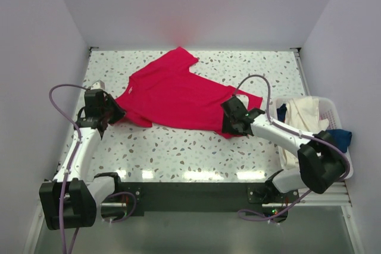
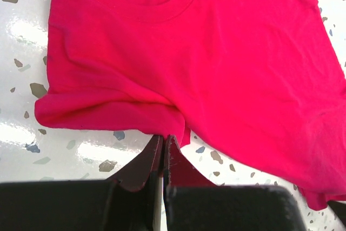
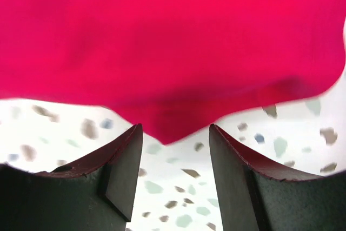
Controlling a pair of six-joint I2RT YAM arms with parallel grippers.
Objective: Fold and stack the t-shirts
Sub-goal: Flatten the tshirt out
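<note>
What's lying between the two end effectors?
The red t-shirt stretches from the left end effector to the right end effector, seen in the top view.

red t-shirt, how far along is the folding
Nothing folded or stacked. The crimson-red cloth t-shirt lies spread on the speckled table; left gripper pinches its sleeve edge, right gripper open beside its edge. A cream shirt and a dark blue shirt wait in the white slatted basket.

Top view overhead from behind, angled forward-down; wrist views low, close — all share red t-shirt [image 1: 178,96].
</note>
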